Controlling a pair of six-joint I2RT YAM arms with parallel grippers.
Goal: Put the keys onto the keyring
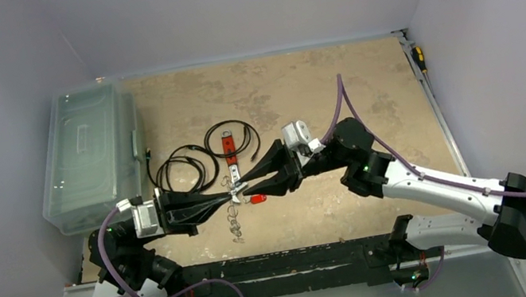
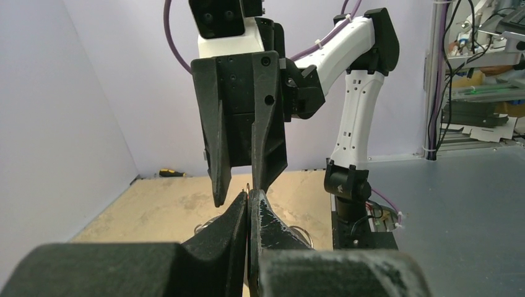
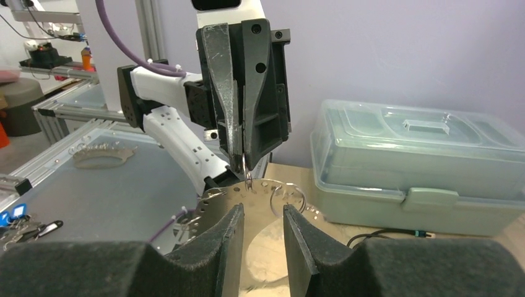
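- Closest to the right wrist lens, the right claw (image 3: 262,209) has its two dark fingers partly apart, and a flat silvery piece (image 3: 244,199) with a row of small holes along its edge stands in the gap. I cannot tell whether the fingers clamp the piece or only flank it, nor whether it is one of the keys.
- Two small wire rings (image 3: 288,197) hang at the right side of that piece.
- Just beyond, the left claw (image 3: 241,166) points in tip to tip with the right one. Its fingers are pressed together and pinch a thin wire loop, the keyring (image 3: 247,176), above the bench (image 1: 298,86).
- From above, both claws meet near the bench's middle, a little left of centre.
- On the near side of the claws, the holed piece and its wire rings show as a short silvery string above the bench.
- A small red thing (image 1: 258,198) lies just beside the right claw, on its near side.
- Farther off lie looped black cables (image 1: 182,166) and an orange-red strip (image 1: 228,145).
- A clear lidded plastic box (image 1: 91,153) stands at the left edge.
- A yellow-and-black screwdriver (image 1: 418,58) lies at the far right edge.
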